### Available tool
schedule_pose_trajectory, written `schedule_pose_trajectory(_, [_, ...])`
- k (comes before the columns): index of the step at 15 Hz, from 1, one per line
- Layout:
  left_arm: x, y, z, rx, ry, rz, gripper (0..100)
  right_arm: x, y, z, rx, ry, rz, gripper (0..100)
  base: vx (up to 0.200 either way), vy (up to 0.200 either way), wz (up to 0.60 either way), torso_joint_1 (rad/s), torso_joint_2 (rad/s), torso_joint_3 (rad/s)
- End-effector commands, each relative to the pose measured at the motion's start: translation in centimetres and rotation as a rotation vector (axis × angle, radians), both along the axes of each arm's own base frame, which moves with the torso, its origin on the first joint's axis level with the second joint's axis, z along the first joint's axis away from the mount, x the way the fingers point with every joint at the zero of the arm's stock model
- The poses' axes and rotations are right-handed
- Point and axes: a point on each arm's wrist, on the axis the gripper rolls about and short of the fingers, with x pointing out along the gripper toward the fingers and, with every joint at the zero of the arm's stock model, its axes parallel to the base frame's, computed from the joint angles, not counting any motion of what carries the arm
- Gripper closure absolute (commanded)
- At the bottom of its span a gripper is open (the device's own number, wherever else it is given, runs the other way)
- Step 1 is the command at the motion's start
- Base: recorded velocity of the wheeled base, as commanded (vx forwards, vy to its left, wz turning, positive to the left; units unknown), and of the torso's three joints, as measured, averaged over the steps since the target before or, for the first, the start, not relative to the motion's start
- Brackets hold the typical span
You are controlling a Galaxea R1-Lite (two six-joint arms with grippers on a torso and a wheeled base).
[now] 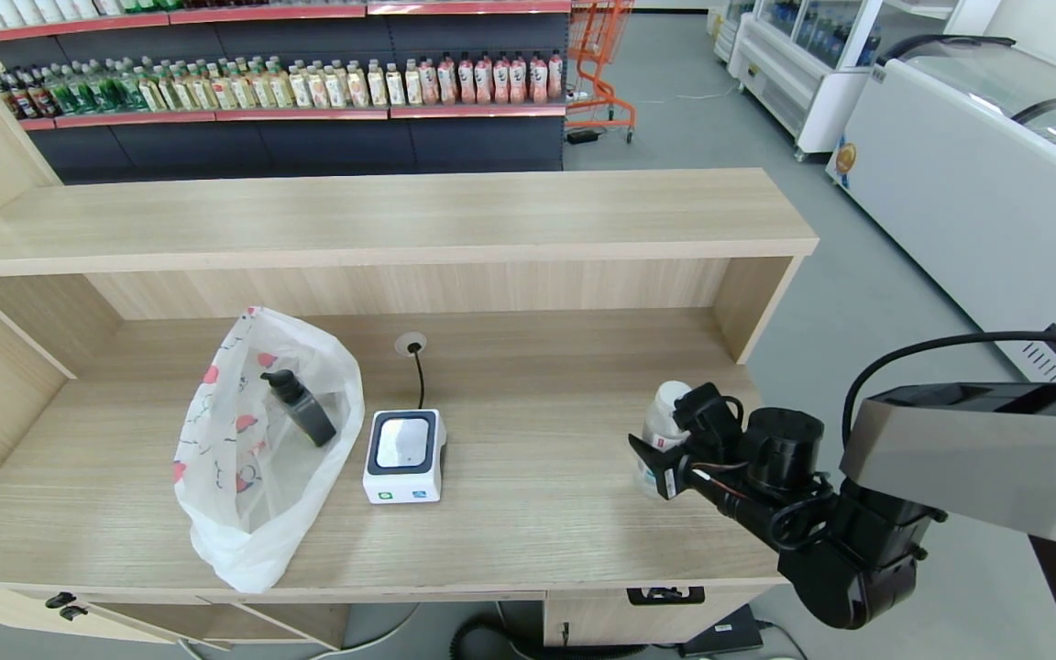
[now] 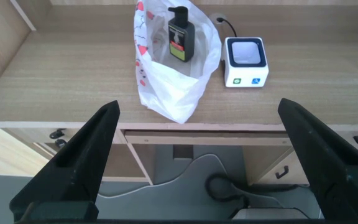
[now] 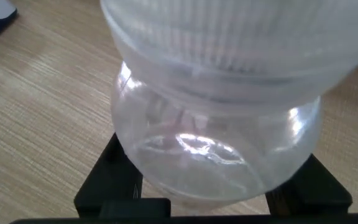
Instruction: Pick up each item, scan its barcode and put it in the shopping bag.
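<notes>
Shopping bag lies open at the left of the counter, a dark pump bottle inside. Beside it sits the white scanner. Far right stands the clear bottle, the right gripper clamped on it. The left gripper hangs before the counter, spread wide.

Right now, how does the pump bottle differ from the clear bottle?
The pump bottle is dark and opaque; the clear bottle is see-through with a white cap. The pump bottle leans tilted inside the shopping bag; the clear bottle is upright at the right tool, outside the bag. Both are small bottles.
</notes>
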Motion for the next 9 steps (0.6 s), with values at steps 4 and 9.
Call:
schedule_pose_trajectory(4, [0.0,0.0,0.0,0.0,0.0,0.0,0,-0.5,-0.25,-1.08,-0.049,0.006,0.006,100,0.0,0.0,0.0,0.0,0.0,0.0])
schedule_pose_trajectory(9, [0.0,0.0,0.0,0.0,0.0,0.0,0,-0.5,-0.38,-0.89,-0.029,0.008,0.0,100,0.0,0.0,0.0,0.0,0.0,0.0])
